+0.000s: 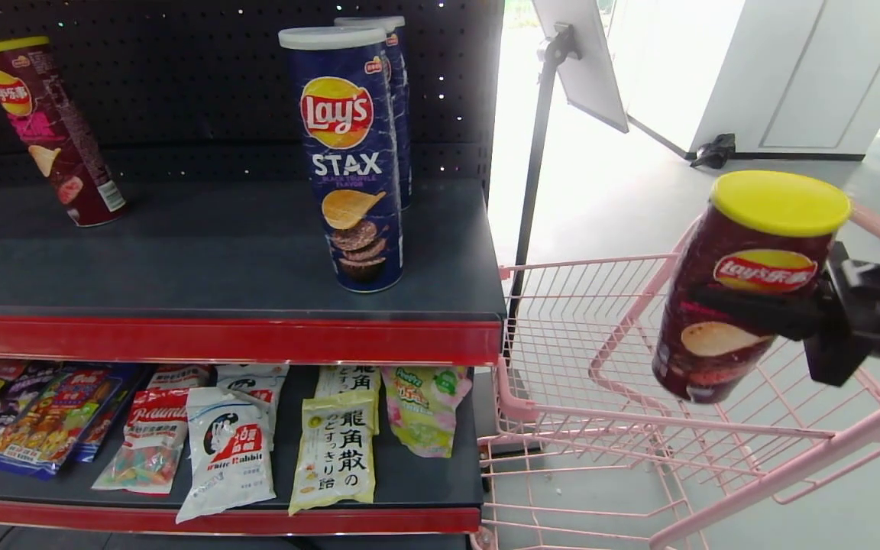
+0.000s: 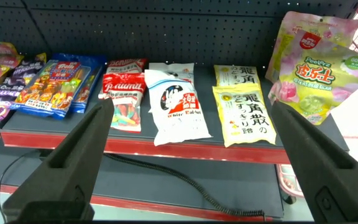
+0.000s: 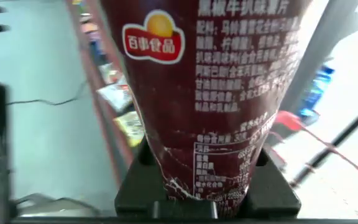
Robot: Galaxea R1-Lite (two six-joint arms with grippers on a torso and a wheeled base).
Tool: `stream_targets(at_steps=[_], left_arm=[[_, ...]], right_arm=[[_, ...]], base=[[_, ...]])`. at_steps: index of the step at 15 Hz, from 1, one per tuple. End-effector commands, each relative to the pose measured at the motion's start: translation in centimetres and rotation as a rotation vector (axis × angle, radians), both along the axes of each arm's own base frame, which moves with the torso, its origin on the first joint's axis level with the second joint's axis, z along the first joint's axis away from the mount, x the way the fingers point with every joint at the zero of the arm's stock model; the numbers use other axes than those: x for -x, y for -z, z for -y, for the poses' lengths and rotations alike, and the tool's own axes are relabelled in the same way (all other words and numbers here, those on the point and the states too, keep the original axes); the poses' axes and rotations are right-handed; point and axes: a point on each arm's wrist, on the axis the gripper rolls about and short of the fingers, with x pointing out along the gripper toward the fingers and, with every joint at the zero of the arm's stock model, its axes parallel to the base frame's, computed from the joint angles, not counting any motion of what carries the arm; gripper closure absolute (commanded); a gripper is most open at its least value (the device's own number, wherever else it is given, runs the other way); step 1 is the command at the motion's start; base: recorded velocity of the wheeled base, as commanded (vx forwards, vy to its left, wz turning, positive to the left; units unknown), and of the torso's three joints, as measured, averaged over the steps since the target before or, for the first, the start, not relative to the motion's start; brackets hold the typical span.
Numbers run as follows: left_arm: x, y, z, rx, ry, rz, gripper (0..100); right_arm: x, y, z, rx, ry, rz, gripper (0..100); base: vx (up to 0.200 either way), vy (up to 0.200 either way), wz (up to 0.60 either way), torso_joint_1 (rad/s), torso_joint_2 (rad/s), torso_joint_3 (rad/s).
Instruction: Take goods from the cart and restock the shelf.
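My right gripper (image 1: 780,313) is shut on a dark red chip can with a yellow lid (image 1: 745,286), held tilted in the air above the pink cart (image 1: 600,367), right of the shelf. The right wrist view shows the same can (image 3: 210,93) clamped between the fingers. On the upper shelf (image 1: 218,267) a matching dark red can (image 1: 46,130) leans at the far left, and two blue chip cans (image 1: 348,156) stand one behind the other at the right. My left gripper (image 2: 191,162) is open, low in front of the lower shelf (image 2: 185,149).
The lower shelf holds several flat snack and candy bags (image 1: 230,451), seen also in the left wrist view (image 2: 176,102). A black stand with a tilted panel (image 1: 554,53) rises between shelf and cart. The upper shelf has bare space between the red can and the blue cans.
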Motion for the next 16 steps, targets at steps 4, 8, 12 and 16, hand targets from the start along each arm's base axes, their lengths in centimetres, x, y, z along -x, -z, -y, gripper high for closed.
stream_targets(at_steps=[4,8,12,16], left_arm=[[0.0,0.0,0.0,-0.001,-0.001,0.000,0],[0.0,0.0,0.0,0.000,-0.003,0.001,0],[0.0,0.0,0.0,0.001,-0.001,0.000,0],[0.0,0.0,0.0,0.001,-0.001,0.000,0]], right_arm=[[6.5,4.1,-3.5,0.045,-0.215,-0.068,100],[5.9,5.4,-5.8,0.123,-0.221,-0.064,100],[4.8,5.6,-7.6,0.146,-0.264,-0.068,100],[4.1,4.6,-8.1,0.132,-0.265,-0.039,100]], base=[[0.000,0.000,0.00,0.000,0.00,0.000],[0.000,0.000,0.00,0.000,0.00,0.000],[0.000,0.000,0.00,0.000,0.00,0.000],[0.000,0.000,0.00,0.081,-0.21,-0.129]])
